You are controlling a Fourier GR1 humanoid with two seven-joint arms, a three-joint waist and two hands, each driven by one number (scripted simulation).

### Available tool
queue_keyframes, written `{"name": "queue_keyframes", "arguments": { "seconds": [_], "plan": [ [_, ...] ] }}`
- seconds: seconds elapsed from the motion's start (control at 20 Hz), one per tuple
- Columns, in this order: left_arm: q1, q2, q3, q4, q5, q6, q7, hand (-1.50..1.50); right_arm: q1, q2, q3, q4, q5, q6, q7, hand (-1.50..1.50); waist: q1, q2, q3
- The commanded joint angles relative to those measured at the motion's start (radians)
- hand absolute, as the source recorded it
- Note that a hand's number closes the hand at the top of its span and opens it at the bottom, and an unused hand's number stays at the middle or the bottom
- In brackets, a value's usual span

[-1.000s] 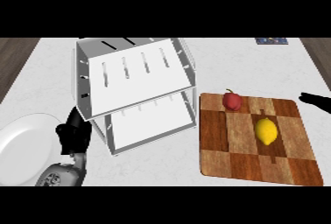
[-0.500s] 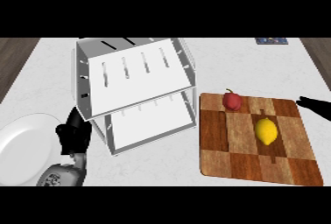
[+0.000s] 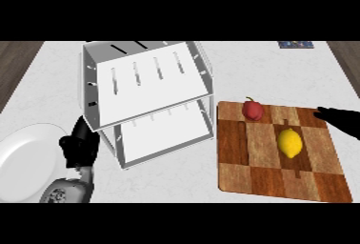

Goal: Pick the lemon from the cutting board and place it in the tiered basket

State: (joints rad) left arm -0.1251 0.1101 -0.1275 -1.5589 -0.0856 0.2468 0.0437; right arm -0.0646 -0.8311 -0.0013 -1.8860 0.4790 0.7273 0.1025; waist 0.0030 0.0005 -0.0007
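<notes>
A yellow lemon [image 3: 289,143] lies on the right half of the checkered wooden cutting board [image 3: 277,183]. The white tiered basket [image 3: 149,78] stands left of the board, with a lower shelf [image 3: 165,136] under its top tier. My right hand [image 3: 342,120] comes in from the right edge, open, its fingers stretched left over the board's upper right corner; it is apart from the lemon, up and to the right of it. Beside the basket's lower left corner my left hand [image 3: 79,145] rests open with fingers up.
A red fruit with a stem [image 3: 252,110] sits on the board's far edge, above and left of the lemon. A white plate [image 3: 25,164] lies at the left edge beside my left hand. A dark item [image 3: 295,45] shows at the counter's far right.
My right hand has slid leftward from the right edge and lower, further over the board's corner. The lemon, basket and left hand have stayed put.
</notes>
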Motion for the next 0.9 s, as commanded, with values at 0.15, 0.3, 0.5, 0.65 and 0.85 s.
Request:
{"name": "queue_keyframes", "arguments": {
  "seconds": [0.15,0.3,0.5,0.65,0.85],
  "plan": [
    [0.015,-0.010,-0.033,-0.124,-0.033,-0.012,0.098,0.00,-0.025,0.056,0.009,0.049,0.152,-0.052,-0.063,-1.50,0.000,-0.002,0.001],
    [-0.083,-0.049,-0.011,0.048,-0.047,0.009,0.034,0.00,-0.024,0.103,0.024,0.095,0.216,-0.099,-0.038,-1.50,-0.005,0.000,0.001],
    [0.060,-0.050,-0.032,-0.024,-0.054,-0.010,-0.041,0.00,-0.020,0.135,0.002,0.093,0.246,-0.061,-0.028,-1.50,-0.002,-0.001,0.001],
    [0.027,-0.031,0.006,-0.009,-0.024,-0.046,-0.044,0.00,-0.041,0.162,0.016,0.234,0.290,-0.122,-0.120,-1.50,-0.001,0.000,0.001],
    [-0.044,-0.034,0.025,-0.020,-0.035,-0.044,0.051,0.00,-0.078,0.224,0.038,0.225,0.306,-0.066,-0.075,-1.50,-0.002,-0.001,0.001]
  ]
}}
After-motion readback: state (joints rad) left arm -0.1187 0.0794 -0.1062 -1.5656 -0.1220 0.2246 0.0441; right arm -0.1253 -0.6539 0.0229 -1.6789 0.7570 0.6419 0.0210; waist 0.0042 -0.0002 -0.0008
